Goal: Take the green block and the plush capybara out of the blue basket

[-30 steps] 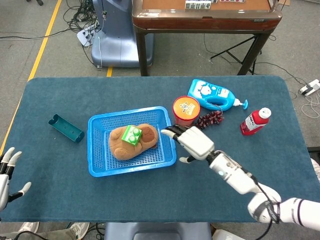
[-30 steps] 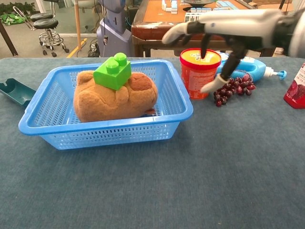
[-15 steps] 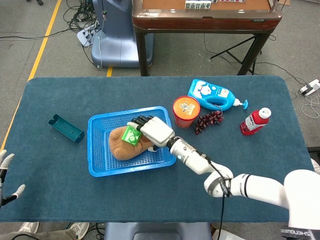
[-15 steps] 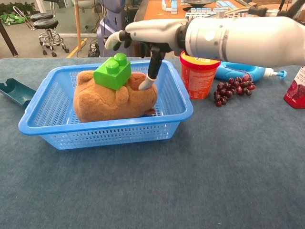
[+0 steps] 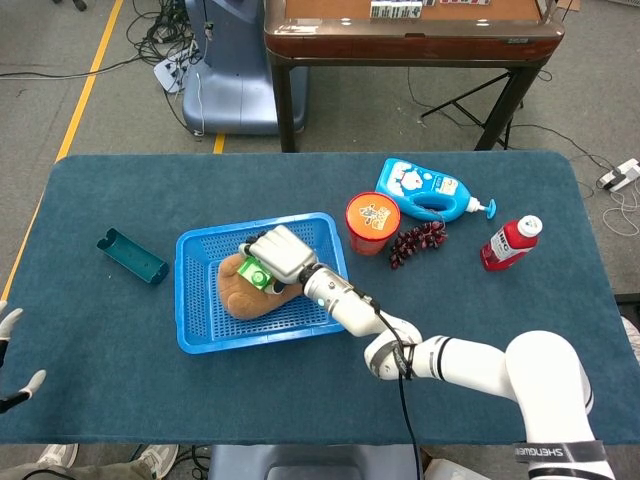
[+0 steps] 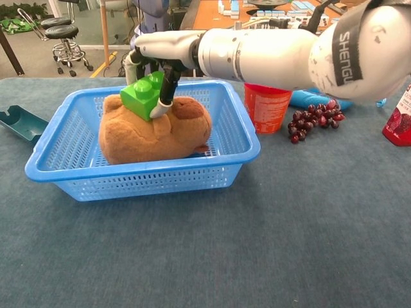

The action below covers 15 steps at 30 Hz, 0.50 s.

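Observation:
The blue basket (image 5: 192,300) (image 6: 141,181) sits left of the table's centre. The brown plush capybara (image 5: 240,296) (image 6: 148,138) lies inside it, and the green block (image 5: 255,273) (image 6: 141,98) rests on the capybara's back. My right hand (image 5: 279,252) (image 6: 159,52) reaches over the basket from the right and wraps the block, thumb on its near right side and fingers behind it. My left hand (image 5: 12,355) shows only at the far left edge of the head view, above the table's left edge, its fingers spread and holding nothing.
A teal tray (image 5: 131,256) (image 6: 19,122) lies left of the basket. Right of the basket stand an orange cup (image 5: 372,220) (image 6: 266,109), a bunch of dark grapes (image 5: 418,240) (image 6: 314,119), a blue bottle (image 5: 425,190) and a red bottle (image 5: 510,242) (image 6: 398,122).
My right hand swept left from beside the orange cup, over the basket rim, and has closed around the green block. The left hand slid further out of view.

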Each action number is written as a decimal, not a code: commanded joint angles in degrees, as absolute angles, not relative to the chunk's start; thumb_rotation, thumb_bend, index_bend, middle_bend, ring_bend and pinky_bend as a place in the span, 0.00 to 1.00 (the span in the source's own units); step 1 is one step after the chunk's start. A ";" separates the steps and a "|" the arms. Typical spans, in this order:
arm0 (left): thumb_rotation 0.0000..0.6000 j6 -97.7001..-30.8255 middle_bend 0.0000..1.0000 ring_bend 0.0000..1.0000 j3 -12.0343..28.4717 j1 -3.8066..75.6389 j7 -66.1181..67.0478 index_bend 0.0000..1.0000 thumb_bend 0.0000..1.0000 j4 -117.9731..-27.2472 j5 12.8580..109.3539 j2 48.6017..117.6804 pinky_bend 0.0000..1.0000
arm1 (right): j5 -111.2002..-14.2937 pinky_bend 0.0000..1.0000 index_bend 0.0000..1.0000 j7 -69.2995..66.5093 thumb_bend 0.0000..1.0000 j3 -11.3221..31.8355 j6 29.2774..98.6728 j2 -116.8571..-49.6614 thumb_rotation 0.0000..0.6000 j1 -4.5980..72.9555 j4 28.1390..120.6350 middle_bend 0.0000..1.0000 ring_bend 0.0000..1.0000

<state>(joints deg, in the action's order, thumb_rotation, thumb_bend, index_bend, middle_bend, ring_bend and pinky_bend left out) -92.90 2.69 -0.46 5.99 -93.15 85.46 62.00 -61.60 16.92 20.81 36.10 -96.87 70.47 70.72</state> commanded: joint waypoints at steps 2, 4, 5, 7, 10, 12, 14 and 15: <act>1.00 -92.92 0.05 0.10 2.82 -0.55 5.62 0.11 0.22 -93.03 85.32 61.89 0.17 | -63.00 0.63 0.51 16.16 0.25 19.71 39.03 -94.76 1.00 68.72 73.25 0.47 0.47; 1.00 -92.88 0.05 0.10 2.99 -0.44 5.61 0.11 0.22 -93.08 85.40 61.63 0.17 | -64.34 0.63 0.51 15.33 0.25 19.10 41.31 -91.92 1.00 66.63 76.51 0.47 0.47; 1.00 -92.85 0.05 0.10 3.08 -0.35 5.70 0.11 0.22 -93.09 85.44 61.55 0.17 | -64.95 0.63 0.51 14.97 0.25 18.79 42.38 -90.46 1.00 65.58 78.10 0.47 0.47; 1.00 -92.77 0.05 0.10 3.22 -0.13 5.79 0.11 0.22 -93.22 85.69 61.42 0.17 | -66.34 0.63 0.51 14.33 0.25 17.95 44.52 -87.09 1.00 63.22 81.64 0.47 0.47; 1.00 -92.59 0.05 0.10 3.41 0.29 5.92 0.11 0.22 -93.30 86.19 61.43 0.17 | -68.58 0.63 0.51 12.93 0.25 16.04 47.75 -80.43 1.00 58.68 87.92 0.47 0.47; 1.00 -92.25 0.05 0.10 3.45 0.62 6.32 0.11 0.22 -93.42 86.43 61.51 0.17 | -69.91 0.63 0.51 11.68 0.25 14.38 49.49 -75.80 1.00 55.45 91.74 0.47 0.47; 1.00 -91.90 0.05 0.10 3.45 0.98 6.62 0.11 0.22 -93.60 86.79 61.64 0.17 | -71.06 0.63 0.51 10.41 0.25 12.48 50.64 -71.75 1.00 52.51 94.44 0.47 0.47; 1.00 -91.77 0.05 0.10 3.46 1.13 6.74 0.11 0.22 -93.67 86.95 61.70 0.17 | -71.47 0.63 0.51 9.99 0.25 11.61 50.96 -70.30 1.00 51.39 95.11 0.46 0.47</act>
<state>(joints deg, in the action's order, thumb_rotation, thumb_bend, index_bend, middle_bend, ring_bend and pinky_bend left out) -91.83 3.45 1.07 6.68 -93.61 86.89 61.65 -69.25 12.01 14.43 48.45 -74.90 55.41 91.19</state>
